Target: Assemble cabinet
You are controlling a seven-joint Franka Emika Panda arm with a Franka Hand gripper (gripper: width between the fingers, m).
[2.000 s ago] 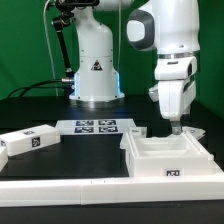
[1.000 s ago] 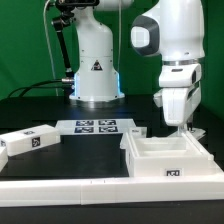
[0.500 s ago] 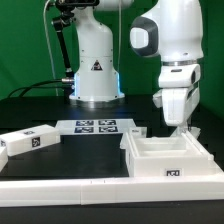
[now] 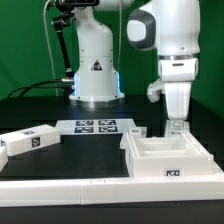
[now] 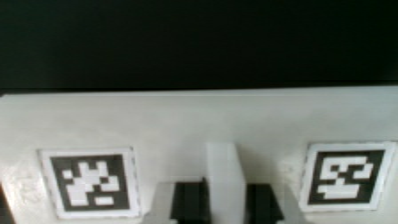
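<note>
Exterior view: white cabinet (image 4: 170,160) on black table (image 4: 70,158), toward the exterior view's right, gripper (image 4: 176,126) low behind its far wall, finger opening and grasp not discernible; wrist view: blurred separate white panel, two marker tags (image 5: 87,181) flanking a raised rib (image 5: 221,175).

We note a robotics lab: green curtain (image 4: 25,45) behind the far edge of the black bench (image 4: 35,112), fixed arm base (image 4: 96,65) there, marker board (image 4: 97,126) lying before it.
</note>
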